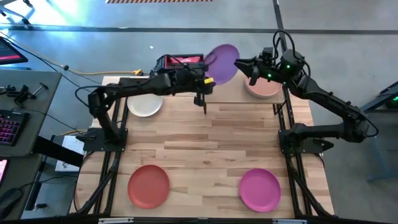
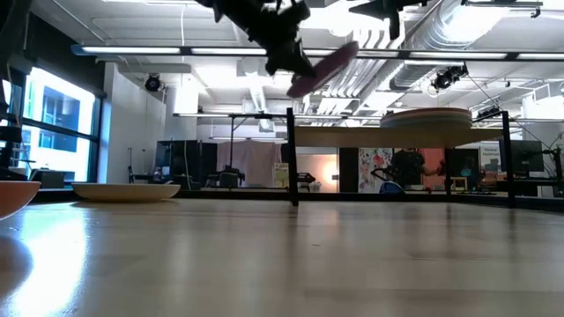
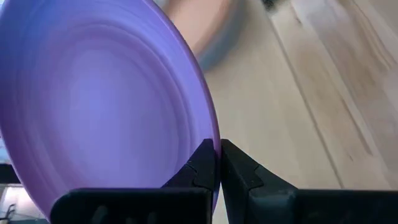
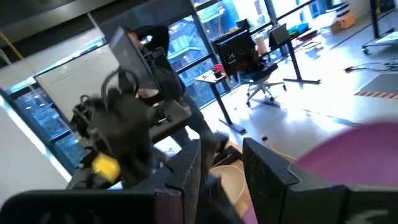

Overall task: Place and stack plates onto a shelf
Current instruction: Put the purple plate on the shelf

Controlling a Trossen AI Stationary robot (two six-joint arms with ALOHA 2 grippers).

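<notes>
Holding the purple plate (image 1: 223, 63) by its rim in my left gripper (image 1: 208, 79), fingers clenched on the edge, tilted in the air at the upper centre of the high view.

- Purple plate: airborne, just left of the shelf stack, not yet set down. In the low view it hangs slanted near the top centre, above the level of the shelf.
- Shelf (image 2: 352, 136): light board on thin black legs, upper right of the high view. One stack sits on it; the top plate is pale pink (image 1: 263, 88), with what looks like a grey rim beneath it in my left wrist view. How many plates the stack holds I cannot tell.
- Right gripper (image 1: 239, 63): at the upper right of the high view, just beside the purple plate's far edge, fingers parted, gripping nothing that I can see.
- Cream plate (image 1: 144, 104): on the tabletop, upper left of the high view, not yet shelved.
- Rust orange plate (image 1: 148, 185): tabletop, lower left, not yet shelved.
- Magenta plate (image 1: 260, 189): tabletop, lower right, not yet shelved.

Status, as I judge it: some plates are stacked, one is in transit, three on the table remain. Next step is likely lowering the purple plate flat onto the shelf.
</notes>
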